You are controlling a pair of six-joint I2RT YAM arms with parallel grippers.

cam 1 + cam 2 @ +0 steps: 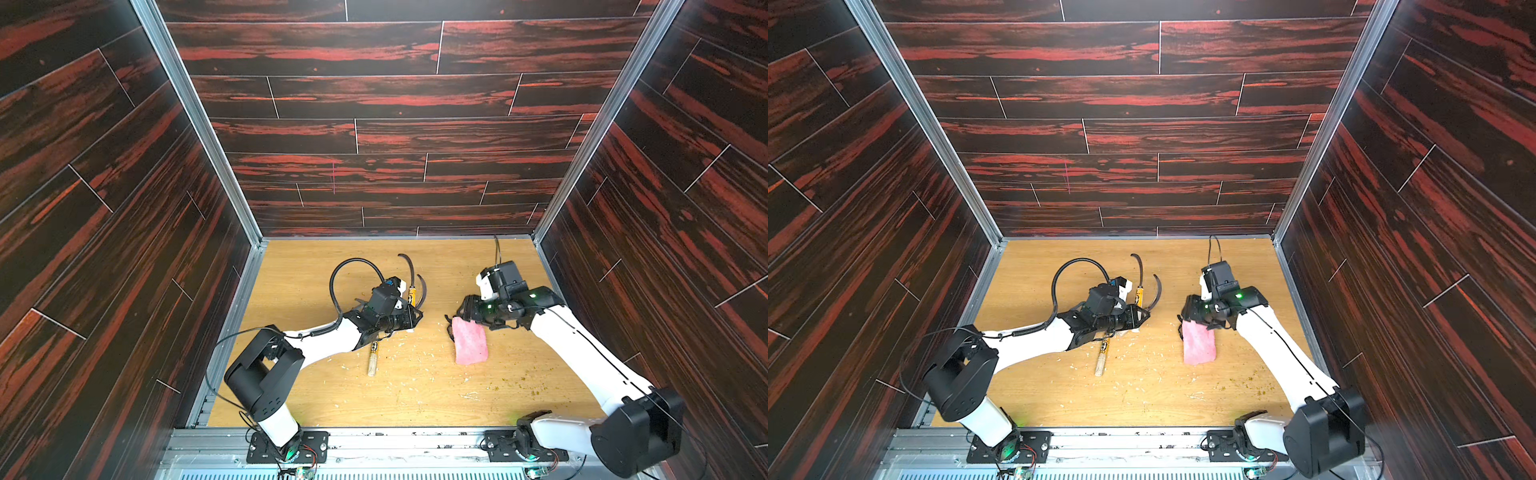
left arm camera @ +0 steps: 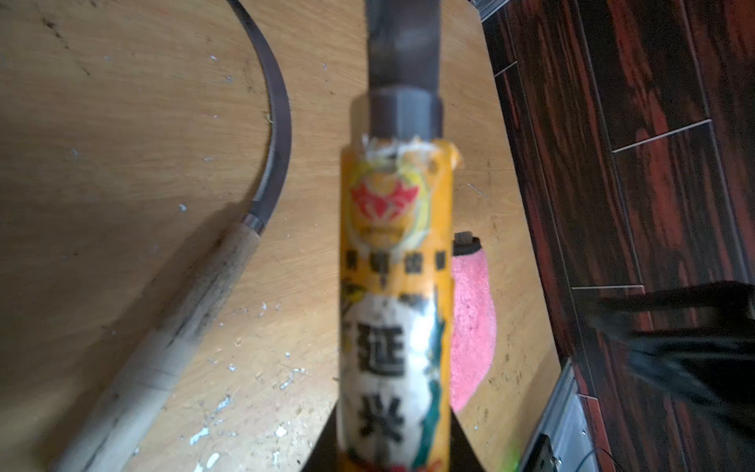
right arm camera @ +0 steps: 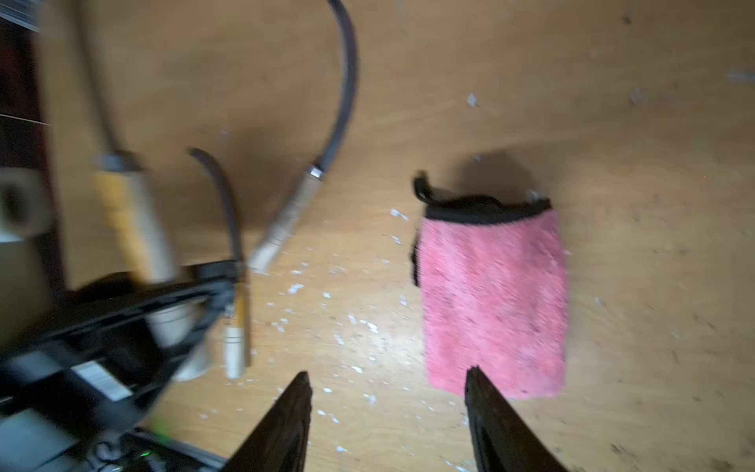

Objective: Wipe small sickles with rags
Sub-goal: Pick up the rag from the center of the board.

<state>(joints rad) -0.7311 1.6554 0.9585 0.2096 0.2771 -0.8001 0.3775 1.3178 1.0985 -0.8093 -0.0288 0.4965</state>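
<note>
Showing sickle (image 2: 395, 265) label characters, left wrist only

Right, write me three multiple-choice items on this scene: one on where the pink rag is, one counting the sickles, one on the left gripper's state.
1. Where is the pink rag?
A. hanging on the back wall
B. flat on the table by the right gripper
C. in a bucket

2. How many small sickles are in view?
A. one
B. two
C. three

3. The left gripper is:
A. shut on a yellow-labelled sickle
B. open and empty
C. shut on the rag

Key:
1 B, the right wrist view shows it lying flat.
2 C, the held one, plus a second labelled sickle and a plain-handled sickle on the table.
3 A, the left wrist view shows its handle between the fingers.
</note>
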